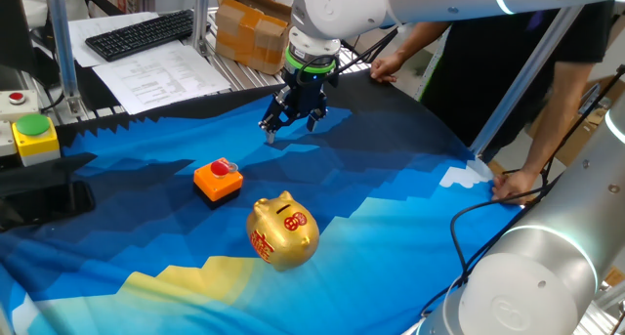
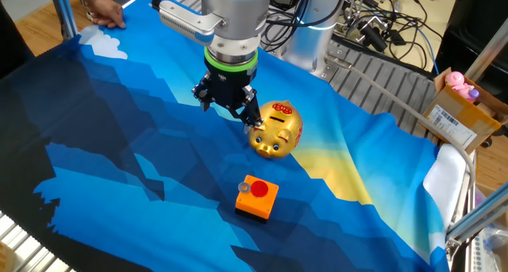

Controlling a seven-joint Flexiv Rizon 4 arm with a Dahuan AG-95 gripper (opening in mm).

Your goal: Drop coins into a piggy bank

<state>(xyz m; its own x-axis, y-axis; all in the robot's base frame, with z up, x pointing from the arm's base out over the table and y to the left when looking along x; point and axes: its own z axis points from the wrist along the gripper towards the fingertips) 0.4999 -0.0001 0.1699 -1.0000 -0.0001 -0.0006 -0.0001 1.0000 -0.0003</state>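
The gold piggy bank [image 1: 283,231] stands on the blue cloth, slot up; it also shows in the other fixed view [image 2: 276,129]. A red push-button sits on top of an orange square block [image 1: 217,182], to the left of the pig; the button [image 2: 259,189] and block [image 2: 256,198] also show in the other fixed view. My gripper [image 1: 291,125] hangs above the cloth, beyond the block and pig, pointing down. Its fingers are spread and nothing shows between them. In the other fixed view the gripper [image 2: 228,109] is just left of the pig.
A green push-button on a yellow box [image 1: 35,138] sits at the left edge. A keyboard [image 1: 142,32], papers and a cardboard box [image 1: 251,32] lie behind the cloth. A person's hands [image 1: 516,185] rest at the cloth's right edge. The lower part of my own arm [image 1: 527,276] fills the lower right.
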